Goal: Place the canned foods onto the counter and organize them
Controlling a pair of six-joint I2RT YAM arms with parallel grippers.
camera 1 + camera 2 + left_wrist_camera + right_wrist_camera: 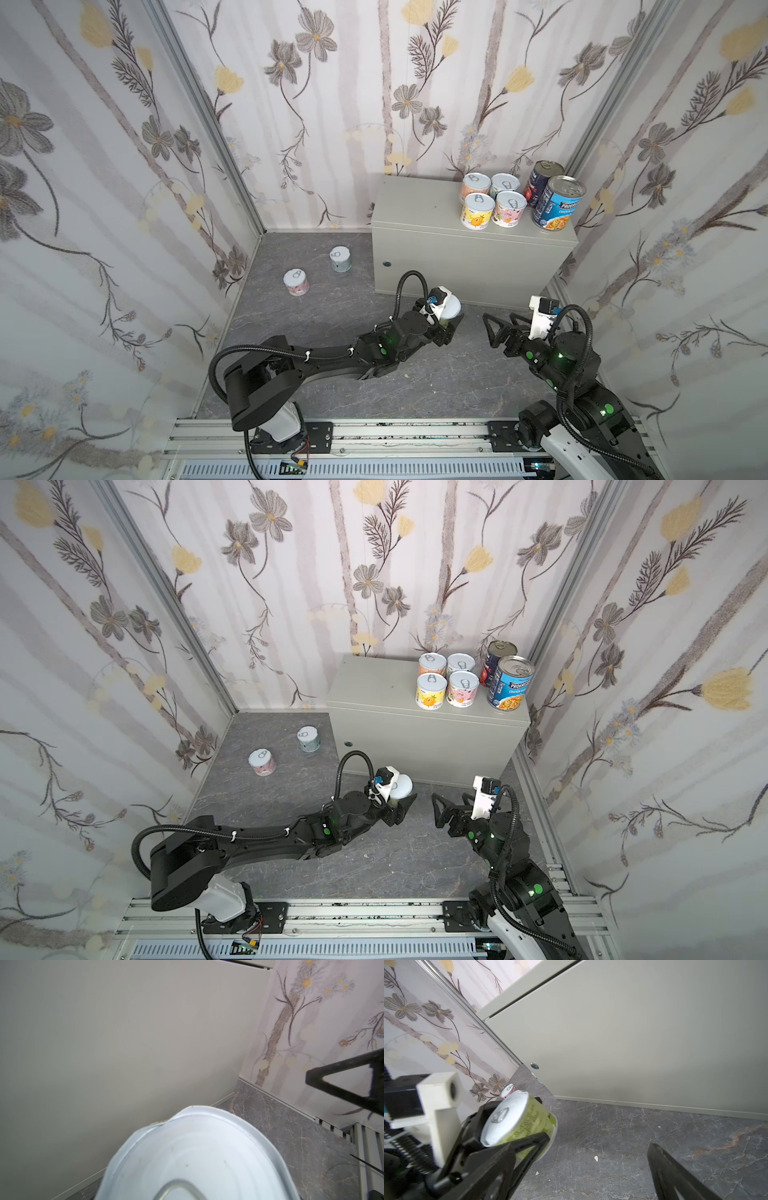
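Observation:
My left gripper (453, 322) is shut on a short green-labelled can (519, 1124), held tilted just in front of the counter (415, 212). The can's silver lid (197, 1157) fills the bottom middle of the left wrist view. My right gripper (500, 322) stands open and empty to the right of the can, one finger (675, 1174) over bare floor. Several cans stand on the counter's right end: orange (475, 187), teal (505, 185), yellow (478, 210), pink (510, 214), tall navy-and-red (542, 180) and tall blue soup (559, 203). On the floor at the left stand a pink can (296, 282) and a teal can (340, 259).
The counter's front wall with its round lock (534, 1066) rises close behind both grippers. Flowered walls close in the left, back and right sides. The left part of the counter top (365, 688) is bare. An aluminium rail (415, 436) runs along the front.

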